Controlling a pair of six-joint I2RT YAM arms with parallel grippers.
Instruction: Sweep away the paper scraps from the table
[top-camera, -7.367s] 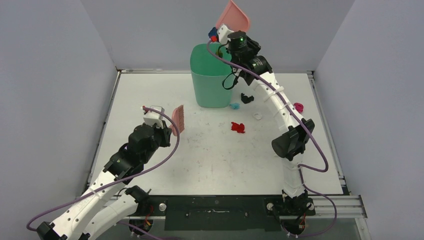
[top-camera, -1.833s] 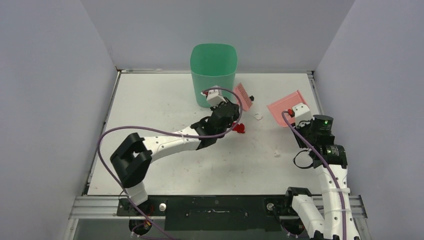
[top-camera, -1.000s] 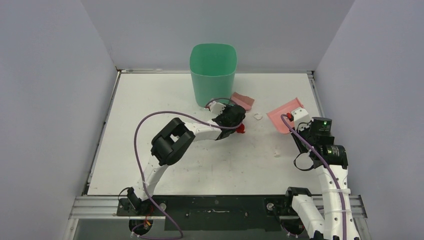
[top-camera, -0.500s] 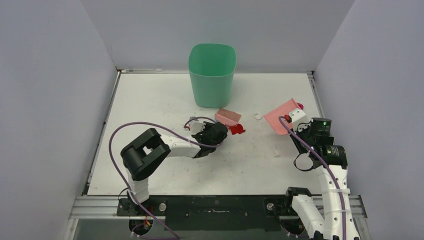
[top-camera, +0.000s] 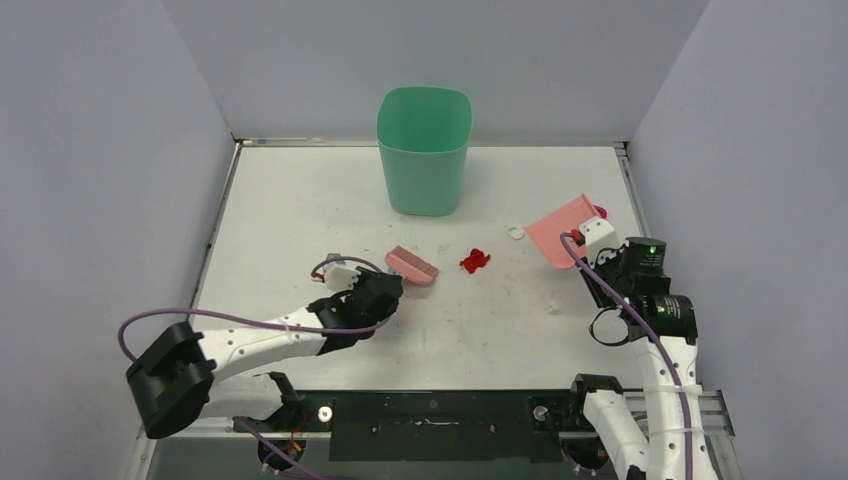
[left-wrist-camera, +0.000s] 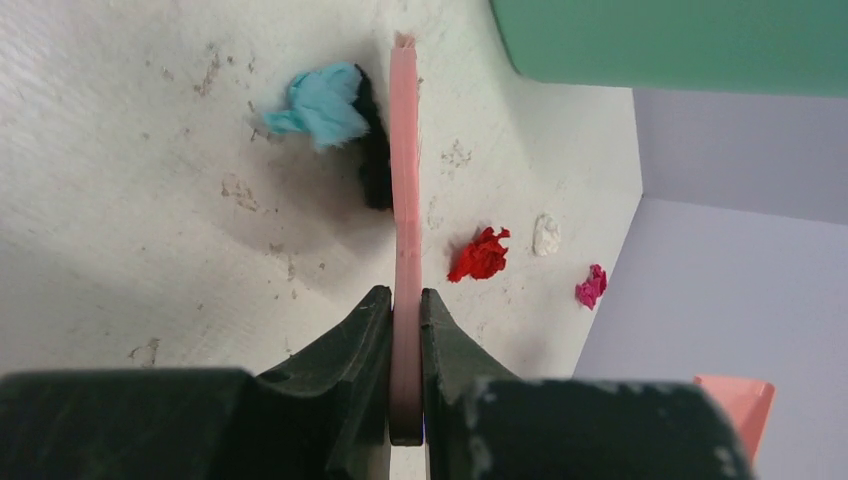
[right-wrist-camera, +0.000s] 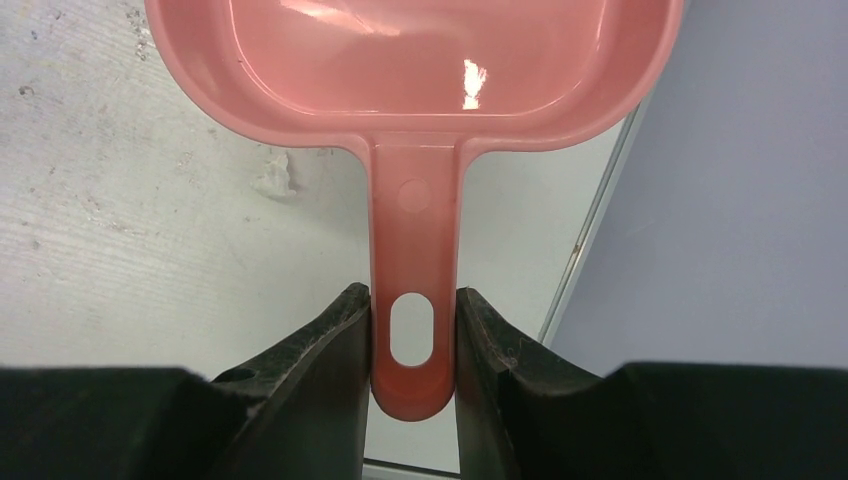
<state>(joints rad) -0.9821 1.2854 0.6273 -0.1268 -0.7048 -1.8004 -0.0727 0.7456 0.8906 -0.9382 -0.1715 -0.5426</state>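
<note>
My left gripper (top-camera: 388, 286) is shut on the handle of the pink hand brush (top-camera: 412, 266), whose head rests on the table (top-camera: 300, 200) left of centre. In the left wrist view the brush (left-wrist-camera: 405, 190) stands edge-on, with a light blue scrap (left-wrist-camera: 318, 100) and a black scrap (left-wrist-camera: 373, 160) against its left side. A red scrap (top-camera: 475, 260) lies just right of the brush. My right gripper (right-wrist-camera: 412, 335) is shut on the handle of the pink dustpan (top-camera: 562, 228), tilted up at the right. A white scrap (top-camera: 515, 232) and a magenta scrap (top-camera: 601, 211) lie beside the pan.
A tall green bin (top-camera: 424, 150) stands at the back centre of the table. A tiny white scrap (top-camera: 553, 301) lies left of my right arm. The metal rail (top-camera: 640, 240) and grey wall run close behind the dustpan on the right.
My left arm has drawn the brush back from beside the bin toward the near left, the light blue and black scraps moving with it. The right arm and dustpan have come down from high by the bin to the right side of the table.
</note>
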